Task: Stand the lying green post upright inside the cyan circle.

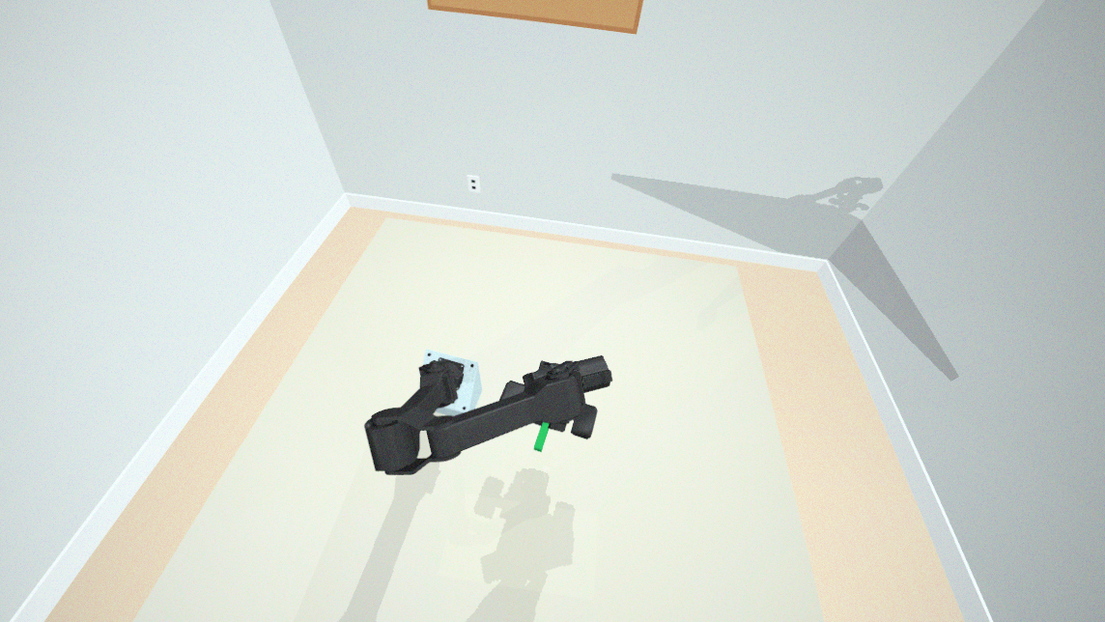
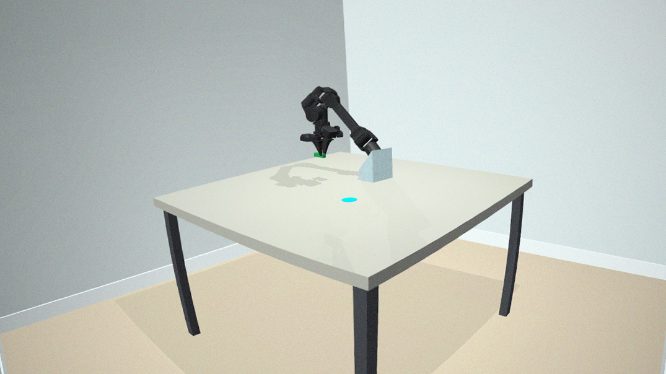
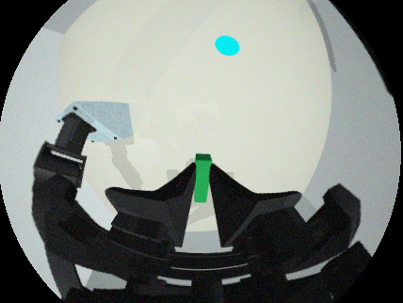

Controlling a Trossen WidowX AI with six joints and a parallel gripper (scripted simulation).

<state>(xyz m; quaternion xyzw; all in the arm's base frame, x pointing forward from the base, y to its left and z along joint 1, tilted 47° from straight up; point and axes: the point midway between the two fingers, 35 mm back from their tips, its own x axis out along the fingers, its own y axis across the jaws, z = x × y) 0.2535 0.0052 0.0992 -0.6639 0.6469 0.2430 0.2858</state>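
The green post is held off the table, its long side roughly level, not upright. My gripper is shut on it and points down, the fingertips on the post's two sides, nearer one end in the wrist view. In the top view the arm hides the fingertips and part of the post. The cyan circle lies flat on the table with nothing standing on it, away from the gripper. It is not visible in the top view, where the arm covers that area.
The arm's light blue base block stands on the pale table. In the exterior view it is to the right of the gripper and behind the circle. Walls surround the table, and arm shadows fall across its top.
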